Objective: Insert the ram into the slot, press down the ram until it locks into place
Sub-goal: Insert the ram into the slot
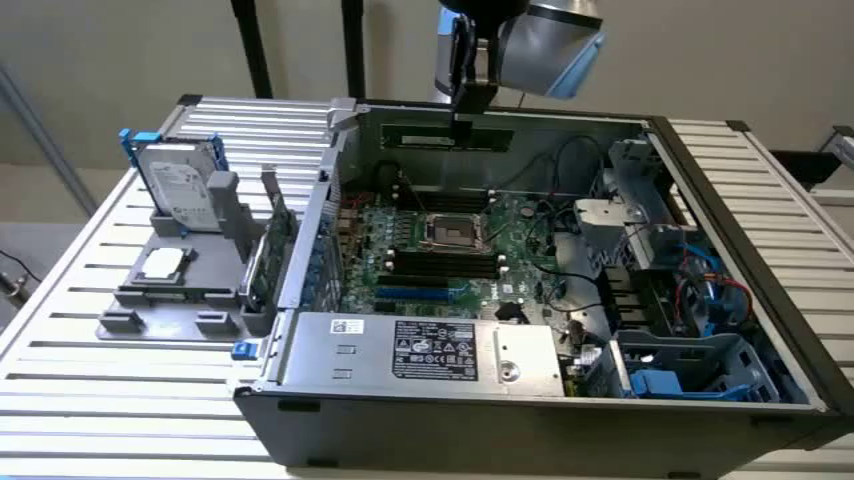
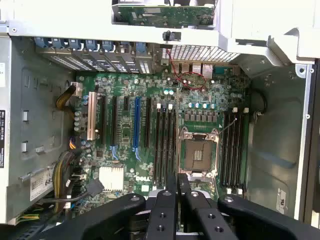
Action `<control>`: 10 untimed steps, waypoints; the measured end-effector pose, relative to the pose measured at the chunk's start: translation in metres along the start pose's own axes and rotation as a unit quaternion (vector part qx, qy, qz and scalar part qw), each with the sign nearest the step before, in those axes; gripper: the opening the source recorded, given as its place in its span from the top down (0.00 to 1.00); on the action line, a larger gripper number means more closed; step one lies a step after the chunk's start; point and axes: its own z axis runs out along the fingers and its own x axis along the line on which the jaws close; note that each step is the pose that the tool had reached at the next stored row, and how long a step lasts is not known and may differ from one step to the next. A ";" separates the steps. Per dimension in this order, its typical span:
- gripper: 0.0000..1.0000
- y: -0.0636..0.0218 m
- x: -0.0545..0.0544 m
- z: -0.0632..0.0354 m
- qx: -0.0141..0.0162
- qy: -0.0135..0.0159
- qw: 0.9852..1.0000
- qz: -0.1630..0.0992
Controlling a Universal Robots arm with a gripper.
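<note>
While a beige wall [image 1: 120, 50] stands behind, white slats [image 1: 120, 400] bear the case [image 1: 534, 425]

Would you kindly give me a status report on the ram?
Gripper shut on the ram, above the open case. Slot empty, ram not seated. Nothing blocking.

Robot assembly lab, dark grey metal computer case [image 1: 507, 430] lying open on a white slatted metal bench [image 1: 120, 400], grey plastic parts stand [image 1: 160, 300] beside the case
</note>
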 end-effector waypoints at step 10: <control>0.87 0.0000 0.000 0.0000 0.000 0.000 1.000 0.000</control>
